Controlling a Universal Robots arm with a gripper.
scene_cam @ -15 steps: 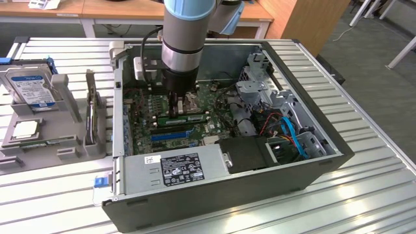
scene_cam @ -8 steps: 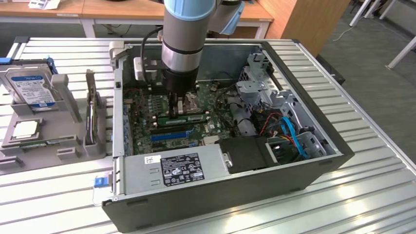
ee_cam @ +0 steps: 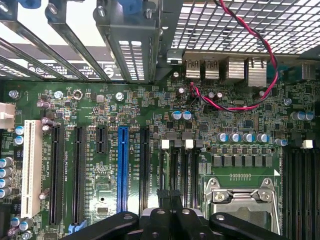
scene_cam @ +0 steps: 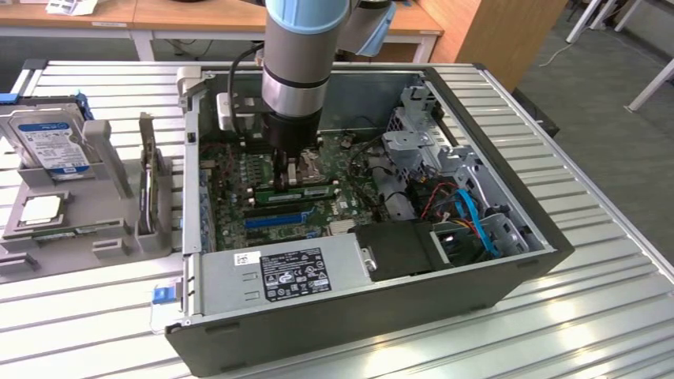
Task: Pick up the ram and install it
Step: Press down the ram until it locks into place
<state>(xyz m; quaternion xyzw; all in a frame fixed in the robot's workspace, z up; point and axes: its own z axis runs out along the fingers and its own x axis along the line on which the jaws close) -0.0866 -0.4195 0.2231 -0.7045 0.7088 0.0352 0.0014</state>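
Farthest out on the exterior view's left of the claw (scene_cam: 286,170), well apart from it and outside the computer case (scene_cam: 526,260), a silver hard drive (scene_cam: 47,142) with a blue-white label stands in a grey holder (scene_cam: 106,237). Nearer the claw, still outside the case wall, a dark expansion card (scene_cam: 151,185) stands upright in the same holder.

The claw itself is down inside the open case, its arm coming straight from above, low over the motherboard (scene_cam: 226,181). Its fingers are clenched. The ram (scene_cam: 298,191) lies directly under the fingertips as a narrow green stick along the memory slots. Whether the fingers pinch its top edge or merely rest there cannot be told.

In the wrist view the claw (ee_cam: 167,197) hangs over two dark memory slots (ee_cam: 179,165) with white clips. To one side of it run a blue slot (ee_cam: 123,170) and a white slot (ee_cam: 31,170), and on the other side sits the metal processor socket (ee_cam: 245,200).

On the exterior view's right of the claw are blue cables (scene_cam: 479,225). On the near side of the claw lies the grey power supply (scene_cam: 279,272).
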